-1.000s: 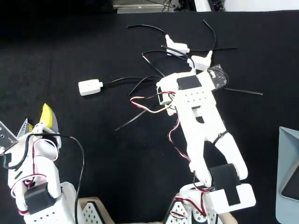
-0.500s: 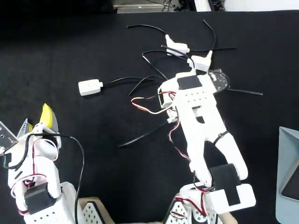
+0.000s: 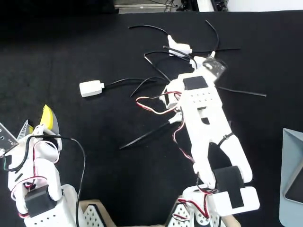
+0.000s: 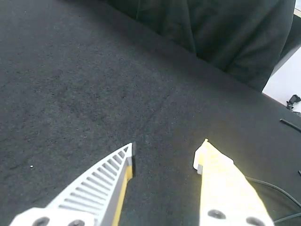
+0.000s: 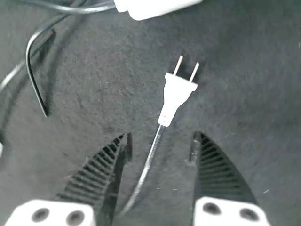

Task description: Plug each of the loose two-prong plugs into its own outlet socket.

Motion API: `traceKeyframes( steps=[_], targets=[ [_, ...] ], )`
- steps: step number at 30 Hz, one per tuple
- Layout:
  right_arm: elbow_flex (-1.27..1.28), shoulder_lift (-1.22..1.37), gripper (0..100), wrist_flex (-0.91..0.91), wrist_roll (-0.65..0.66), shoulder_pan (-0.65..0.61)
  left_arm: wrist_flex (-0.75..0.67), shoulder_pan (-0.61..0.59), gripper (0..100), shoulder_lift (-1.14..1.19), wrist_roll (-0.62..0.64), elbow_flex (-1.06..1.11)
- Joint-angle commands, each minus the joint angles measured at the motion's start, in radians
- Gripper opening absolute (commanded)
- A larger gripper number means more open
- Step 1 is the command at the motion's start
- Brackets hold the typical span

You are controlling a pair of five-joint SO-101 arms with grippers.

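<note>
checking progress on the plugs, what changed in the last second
The right arm drew slightly back across the black table, bringing the open right claw up to the white two-prong plug, which lies just ahead of it, not gripped. The loose black cable beside that arm slid back toward the arm bases. The open left claw and the white rectangular outlet block stayed put.

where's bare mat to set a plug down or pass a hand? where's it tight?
Free: far-left mat beyond the white socket block; the stretch between left hand and the loose black cord; the strip between the right arm and grey container. Crowded: far centre, where cords and the two-prong plug tangle around the right hand.
</note>
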Motion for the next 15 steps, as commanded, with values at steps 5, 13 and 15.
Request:
traceKeyframes(
  steps=[5,13,15],
  targets=[
    [-0.074,-0.054,2.7,-0.008,0.523,0.025,-0.006,0.013,23,-0.006,0.005,-0.042],
    [-0.074,-0.054,1.3,0.112,1.129,0.017,-0.006,0.013,23,-0.006,0.005,-0.041],
    [-0.074,-0.053,1.2,0.175,1.361,0.011,-0.006,0.013,23,-0.006,0.005,-0.041]
  ],
)
